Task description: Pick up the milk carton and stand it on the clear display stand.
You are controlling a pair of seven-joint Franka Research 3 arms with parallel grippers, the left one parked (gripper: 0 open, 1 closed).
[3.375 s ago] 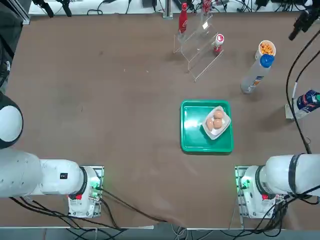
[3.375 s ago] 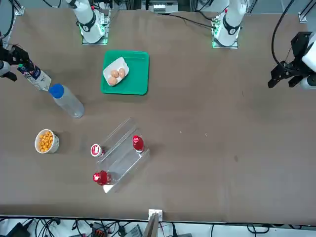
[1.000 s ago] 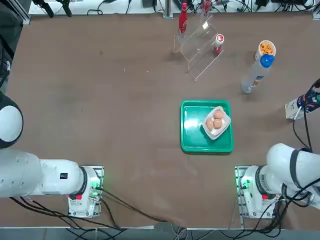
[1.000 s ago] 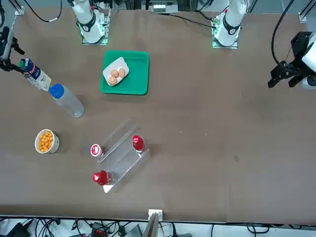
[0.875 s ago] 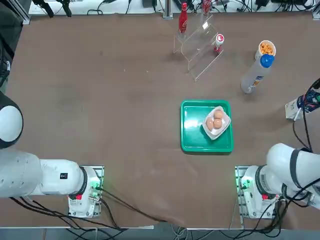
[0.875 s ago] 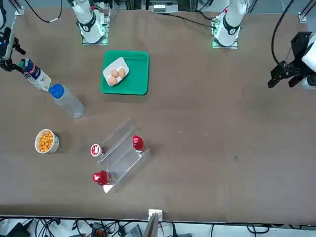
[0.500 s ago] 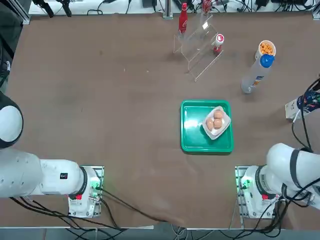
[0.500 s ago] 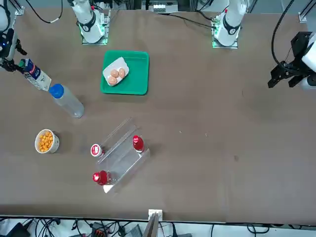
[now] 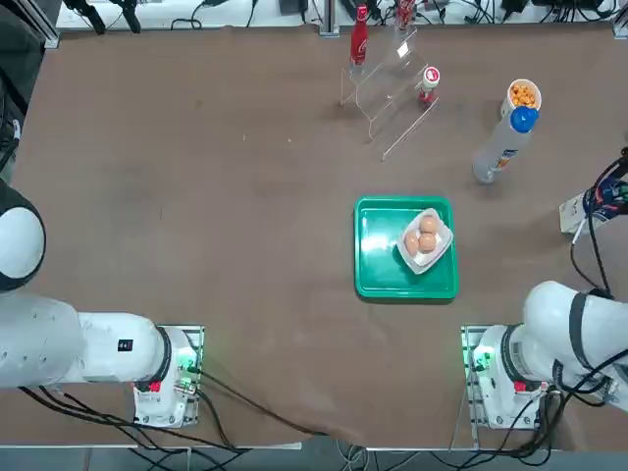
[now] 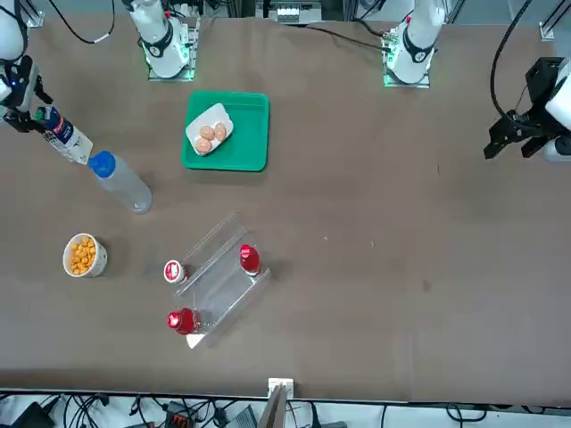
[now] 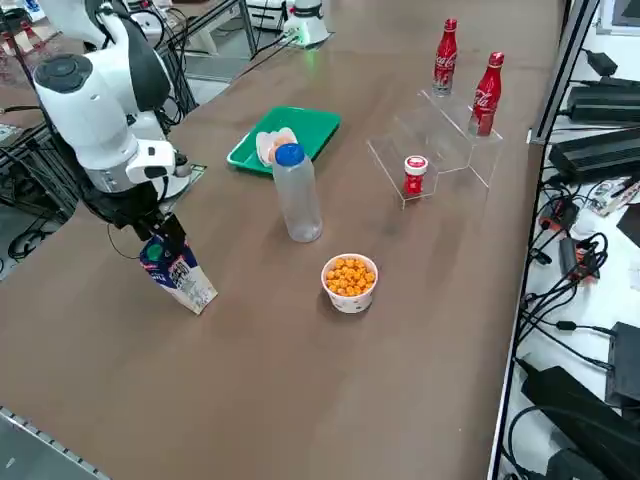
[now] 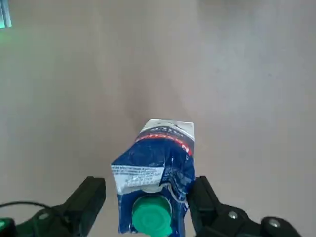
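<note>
The milk carton (image 11: pixel 181 274), white with a dark blue top and green cap, sits near the table's right edge and leans in the right side view. My right gripper (image 11: pixel 160 236) is directly over its top. In the wrist view the gripper (image 12: pixel 147 185) is open and its two fingers (image 12: pixel 93 196) straddle the blue gable (image 12: pixel 157 165); one finger is close against the carton and the other is a little apart. From the front, the carton (image 10: pixel 67 138) sticks out under the gripper (image 10: pixel 31 116). The clear display stand (image 9: pixel 392 90) is at the far side, well away.
A tall bottle with a blue cap (image 9: pixel 500 147) and a cup of orange snacks (image 9: pixel 523 96) stand between carton and stand. Two red bottles (image 11: pixel 443 48) and a small red can (image 9: pixel 429 83) are at the stand. A green tray (image 9: pixel 373 265) holds eggs mid-table.
My right gripper came across and down to the carton and settled over its top; in the last second it shifted only slightly. The carton has stayed in place.
</note>
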